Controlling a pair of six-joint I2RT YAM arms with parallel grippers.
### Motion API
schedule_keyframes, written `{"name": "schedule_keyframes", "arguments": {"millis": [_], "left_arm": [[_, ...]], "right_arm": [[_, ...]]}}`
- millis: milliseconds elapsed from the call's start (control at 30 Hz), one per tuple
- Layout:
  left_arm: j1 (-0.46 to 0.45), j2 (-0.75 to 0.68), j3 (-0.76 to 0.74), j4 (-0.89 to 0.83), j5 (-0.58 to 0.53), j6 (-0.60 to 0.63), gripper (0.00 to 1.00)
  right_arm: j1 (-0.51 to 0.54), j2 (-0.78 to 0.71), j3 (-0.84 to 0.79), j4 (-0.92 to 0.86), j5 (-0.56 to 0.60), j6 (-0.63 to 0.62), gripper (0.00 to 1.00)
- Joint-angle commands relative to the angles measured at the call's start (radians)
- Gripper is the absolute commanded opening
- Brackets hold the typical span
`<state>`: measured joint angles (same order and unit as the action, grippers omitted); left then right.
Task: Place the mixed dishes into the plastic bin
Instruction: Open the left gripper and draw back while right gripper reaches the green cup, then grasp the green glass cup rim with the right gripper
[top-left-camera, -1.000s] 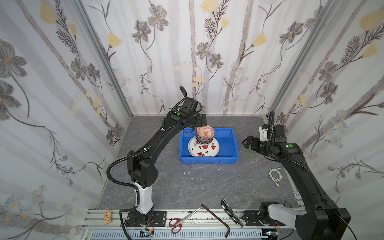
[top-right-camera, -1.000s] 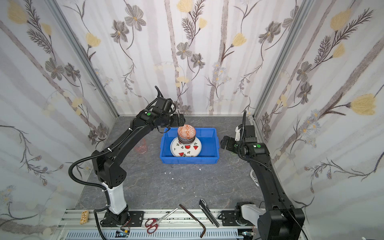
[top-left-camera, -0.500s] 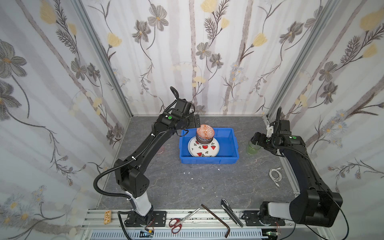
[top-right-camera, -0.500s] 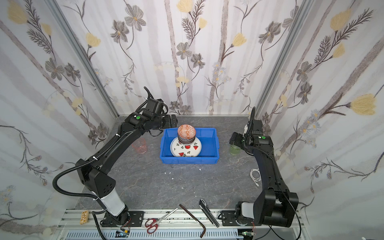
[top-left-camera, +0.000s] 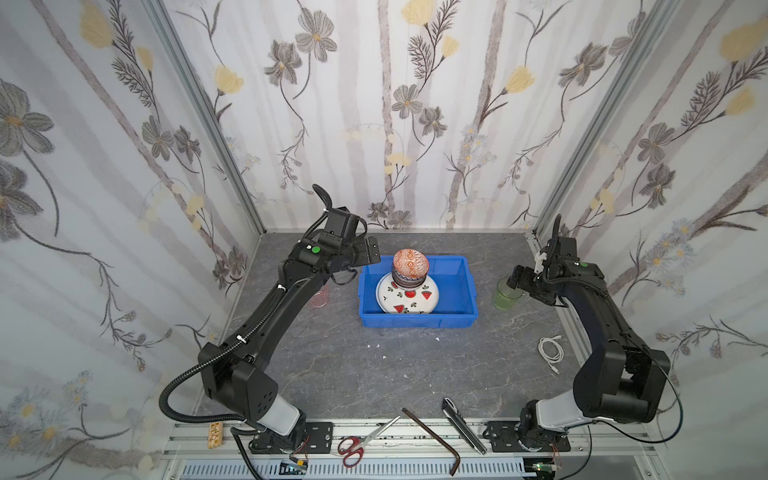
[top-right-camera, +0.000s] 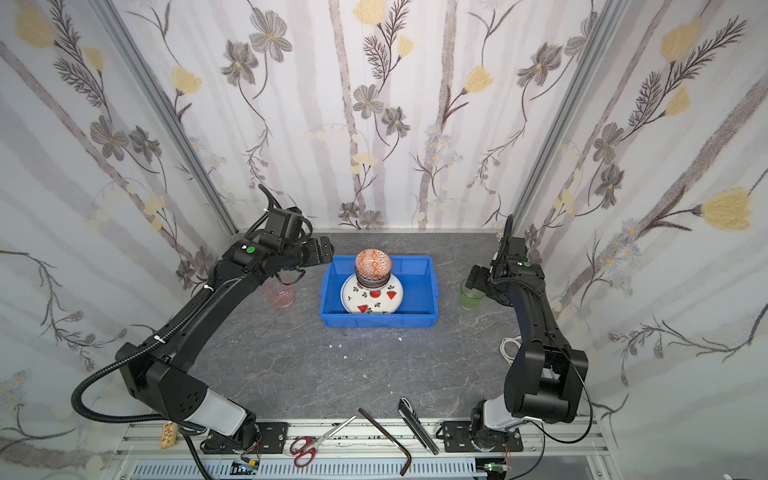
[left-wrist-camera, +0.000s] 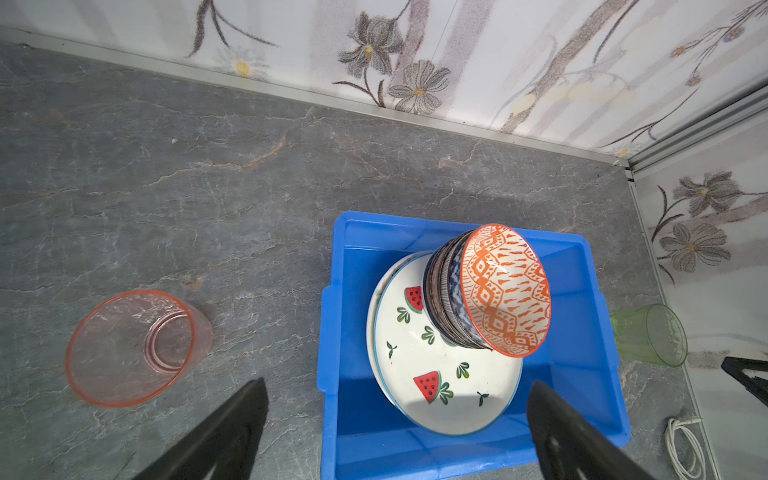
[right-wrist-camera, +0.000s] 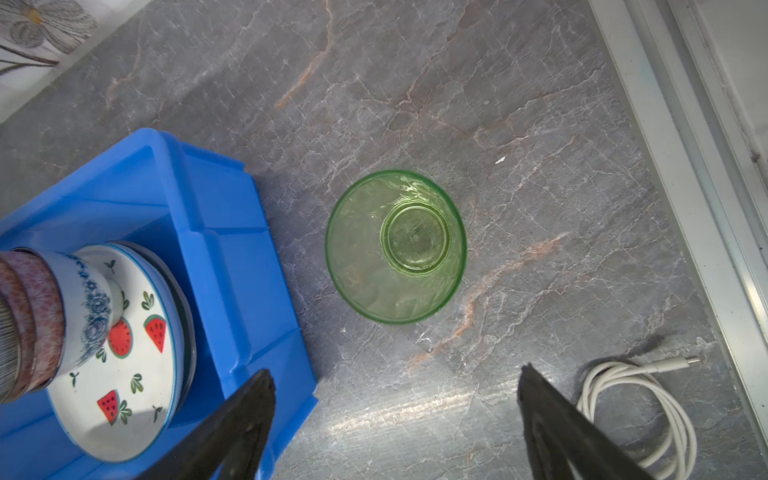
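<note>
Here's the bright blue rectangular plastic bin (top-left-camera: 417, 320), sitting at the middle of the grey marbled tabletop (top-left-camera: 374, 365) toward the back wall, and it's already loaded. A white round watermelon-print plate (top-left-camera: 409, 297) lies flat inside it, with more plate rims peeking out underneath in the left wrist view. On that plate stands a stack of small patterned bowls (left-wrist-camera: 449, 299), and the orange geometric bowl (top-left-camera: 410, 262) crowns it.

Over to the left claw (left-wrist-camera: 397, 390): jaws spread wide, nothing between them, hovering by the bin's left wall in both top views. Just outside that wall a clear pink tumbler (left-wrist-camera: 129, 347) stands upright on the tabletop, partly hidden behind the left arm in a top view (top-right-camera: 279, 293).

On the far side, the right claw (right-wrist-camera: 395, 372) is also wide apart and empty. It's poised above a clear green tumbler (right-wrist-camera: 395, 247), which stands upright on the tabletop just beside the bin's right wall. The tumbler sits ahead of the fingertips, not between them. So both tumblers are outside the bin!

A coiled white cable (right-wrist-camera: 636, 415) lies near the right edge, and red-handled scissors (top-left-camera: 353, 444) rest on the front rail.
</note>
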<state>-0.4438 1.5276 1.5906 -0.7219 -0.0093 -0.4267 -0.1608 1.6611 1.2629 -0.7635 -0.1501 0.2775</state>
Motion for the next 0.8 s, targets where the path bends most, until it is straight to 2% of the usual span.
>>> {"name": "schedule_keyframes", "arguments": {"millis": [0,300,567,767], "left_arm": [[0.031,-0.043,-0.045,0.048,0.026,-0.029,1.0],[0.149,-0.156,-0.192,0.071,0.089,-0.043,1.0],[0.249,-0.243,-0.29,0.073,0.139,-0.044,1.0],[0.285,-0.262,-0.339,0.074,0.167,-0.042,1.0]], "right_arm": [[-0.019,0.037,0.022,0.022,0.02,-0.028,0.88],[-0.054,0.13,0.034,0.046,0.006,-0.043,0.79],[-0.054,0.197,0.045,0.074,-0.011,-0.034,0.66],[-0.055,0.25,0.068,0.087,-0.008,-0.031,0.57]]}}
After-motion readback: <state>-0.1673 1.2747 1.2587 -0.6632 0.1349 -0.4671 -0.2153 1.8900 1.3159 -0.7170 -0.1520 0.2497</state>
